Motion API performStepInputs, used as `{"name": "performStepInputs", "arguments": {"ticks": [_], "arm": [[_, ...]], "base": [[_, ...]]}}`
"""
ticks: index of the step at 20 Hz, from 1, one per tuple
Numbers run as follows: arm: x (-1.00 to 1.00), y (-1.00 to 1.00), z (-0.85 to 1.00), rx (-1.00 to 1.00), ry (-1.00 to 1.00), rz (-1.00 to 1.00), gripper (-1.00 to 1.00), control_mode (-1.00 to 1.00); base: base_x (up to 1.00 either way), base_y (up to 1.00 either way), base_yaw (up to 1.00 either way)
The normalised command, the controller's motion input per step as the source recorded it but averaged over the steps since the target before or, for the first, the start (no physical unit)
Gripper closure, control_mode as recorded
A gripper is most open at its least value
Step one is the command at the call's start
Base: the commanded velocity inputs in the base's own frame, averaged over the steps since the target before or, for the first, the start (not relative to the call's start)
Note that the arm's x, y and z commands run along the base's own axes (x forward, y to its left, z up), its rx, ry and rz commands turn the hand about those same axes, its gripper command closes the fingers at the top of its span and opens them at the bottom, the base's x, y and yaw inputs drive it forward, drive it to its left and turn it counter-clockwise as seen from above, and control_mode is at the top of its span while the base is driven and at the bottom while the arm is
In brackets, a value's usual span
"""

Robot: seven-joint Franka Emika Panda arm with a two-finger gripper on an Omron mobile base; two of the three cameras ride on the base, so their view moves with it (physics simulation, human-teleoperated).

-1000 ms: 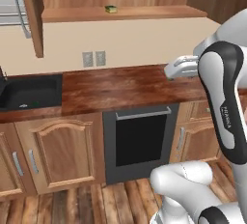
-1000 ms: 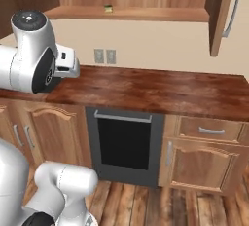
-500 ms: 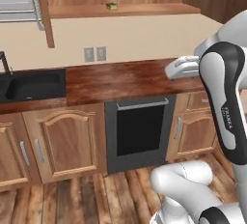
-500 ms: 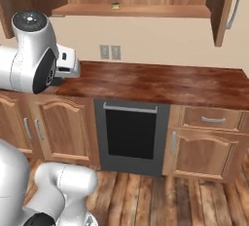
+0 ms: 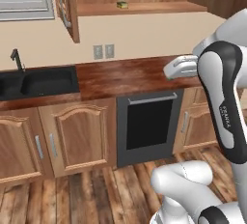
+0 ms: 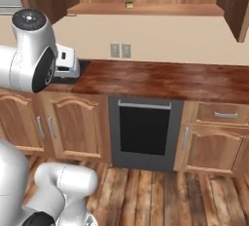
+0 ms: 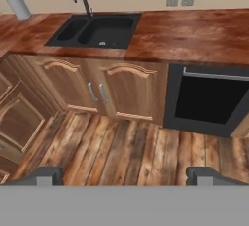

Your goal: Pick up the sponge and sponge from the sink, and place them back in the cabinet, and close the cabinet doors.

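One sponge (image 5: 122, 5), green over yellow, lies on the shelf of the open wall cabinet (image 5: 144, 8); the right base view shows the same sponge (image 6: 129, 4). The second sponge is out of view. The black double sink (image 5: 41, 80) with its slim faucet (image 5: 17, 59) is set in the counter at the left. From the hand view the sink (image 7: 97, 29) lies far ahead, its basins dark. My gripper (image 7: 125, 177) is open, fingertips (image 7: 41, 175) wide apart, holding nothing, high over the wooden floor. Both cabinet doors (image 5: 67, 6) (image 6: 237, 6) stand open.
A black-fronted appliance (image 5: 147, 124) sits under the brown counter (image 5: 125, 76), flanked by arched-panel lower cabinets (image 5: 79, 133). Two wall outlets (image 5: 103, 51) are behind the counter. A paper towel roll (image 7: 14, 0) stands left of the sink.
The whole scene has slid to the right in both base views: the base has driven left, bringing the sink further into view. The arm holds the same pose.
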Motion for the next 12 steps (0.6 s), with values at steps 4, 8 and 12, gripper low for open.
{"name": "performStepInputs", "arguments": {"ticks": [4, 8, 12], "arm": [[0.0, 0.0, 0.0, 0.0, 0.0, 0.0, -1.0, 1.0], [0.0, 0.0, 0.0, 0.0, 0.0, 0.0, -1.0, 1.0], [0.0, 0.0, 0.0, 0.0, 0.0, 0.0, -1.0, 1.0]], "base": [[-0.55, 0.38, -0.12], [-0.46, 0.5, -0.09], [-0.39, 0.58, -0.06]]}}
